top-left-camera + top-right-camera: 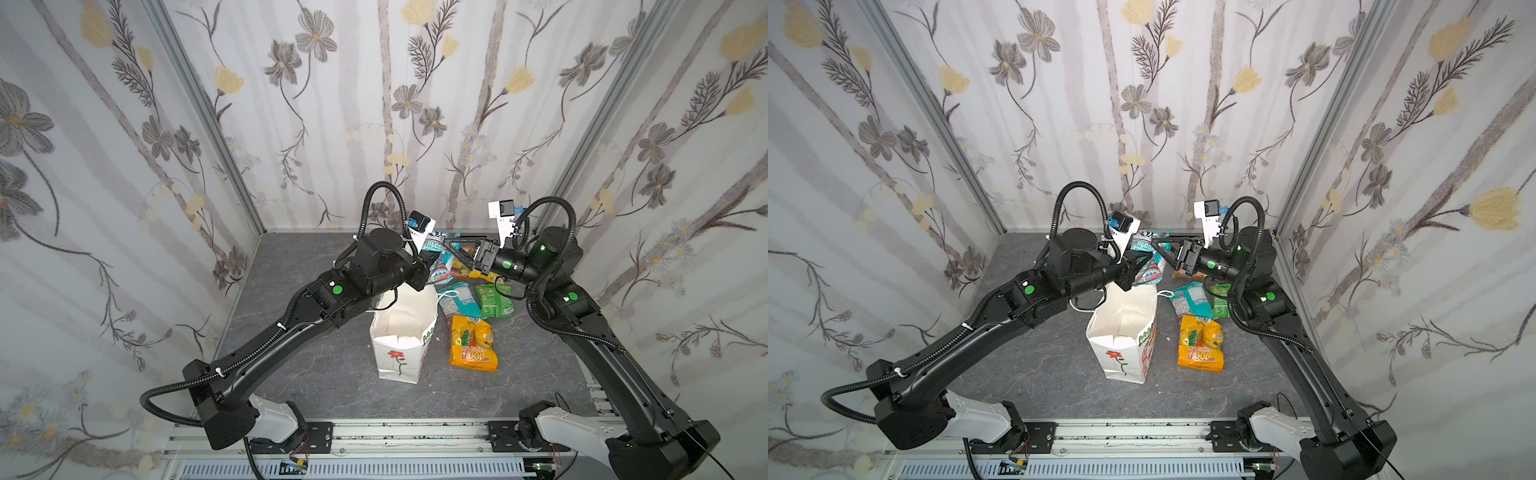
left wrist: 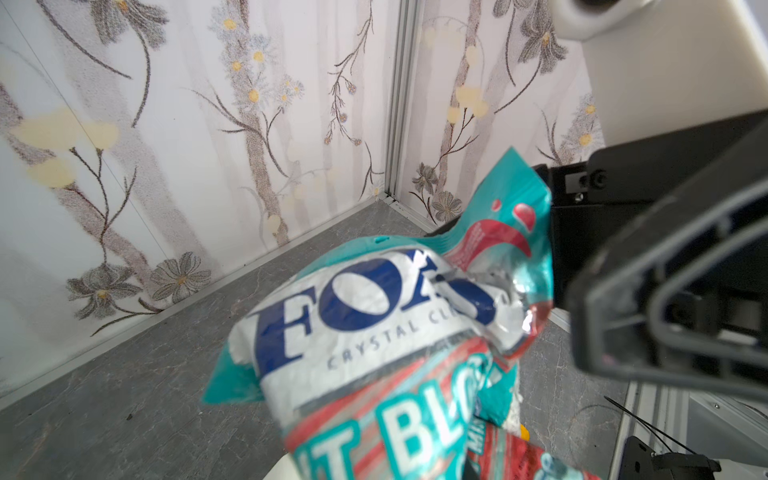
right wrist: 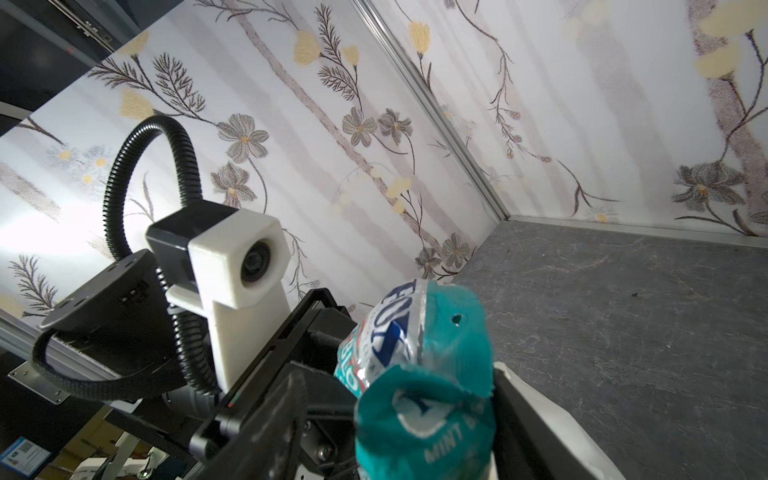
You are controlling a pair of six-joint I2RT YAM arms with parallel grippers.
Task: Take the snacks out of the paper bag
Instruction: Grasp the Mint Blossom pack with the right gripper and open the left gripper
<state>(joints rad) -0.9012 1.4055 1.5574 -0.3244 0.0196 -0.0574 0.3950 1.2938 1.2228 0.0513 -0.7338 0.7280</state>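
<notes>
Floral-papered walls point(image 1: 374, 104) enclose a grey marbled floor point(image 1: 311, 374), joined by aluminium corner posts point(image 1: 210, 124).

Grey stone-look tabletop point(image 1: 316, 386) — paper bag point(image 1: 399, 357) standing, snack packets point(image 1: 473, 345) lying beside it

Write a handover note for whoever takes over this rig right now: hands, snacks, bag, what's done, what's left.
Left hand: shut on the teal-and-red Fox's packet, held up beyond the paper bag.
Right hand: jaws straddle that packet's top end; grip unclear.
Bag: upright, open, no packet visible inside, so emptying looks done.
On the table right of the bag: orange "100" packet, teal packet, green packet; more lie partly hidden under the right hand.
Left, probably: set the Fox's packet down with the others.
</notes>
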